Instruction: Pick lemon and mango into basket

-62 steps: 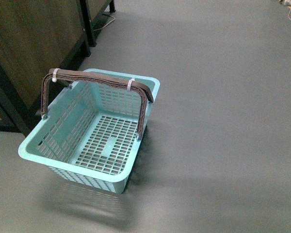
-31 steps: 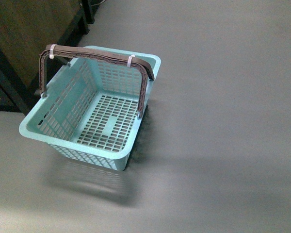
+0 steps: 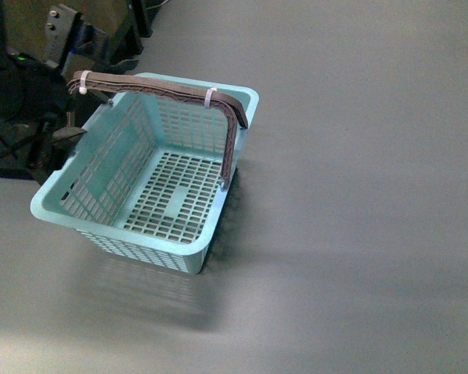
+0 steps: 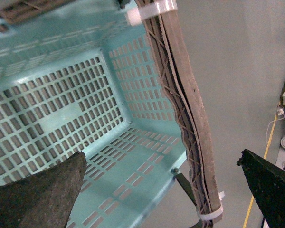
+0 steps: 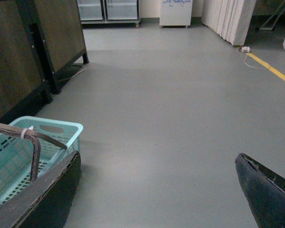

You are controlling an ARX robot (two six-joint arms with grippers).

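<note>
My left gripper [image 4: 161, 161] hangs over the basket's [image 3: 109, 171] left side, fingers spread wide and holding nothing. Its wrist view looks down through the slotted bottom, past the two brown handles [image 3: 152, 87] tied together. My right gripper [image 5: 157, 161] is likewise spread and empty, out over the bare grey floor [image 3: 359, 195] with the basket near its left. The basket stands upright on the floor, left of centre, with nothing in it. No lemon or mango shows in any view, so I judge the task is at its very start, with no fruit picked yet. The next move calls for bringing the left gripper to the basket's brown handle.
</note>
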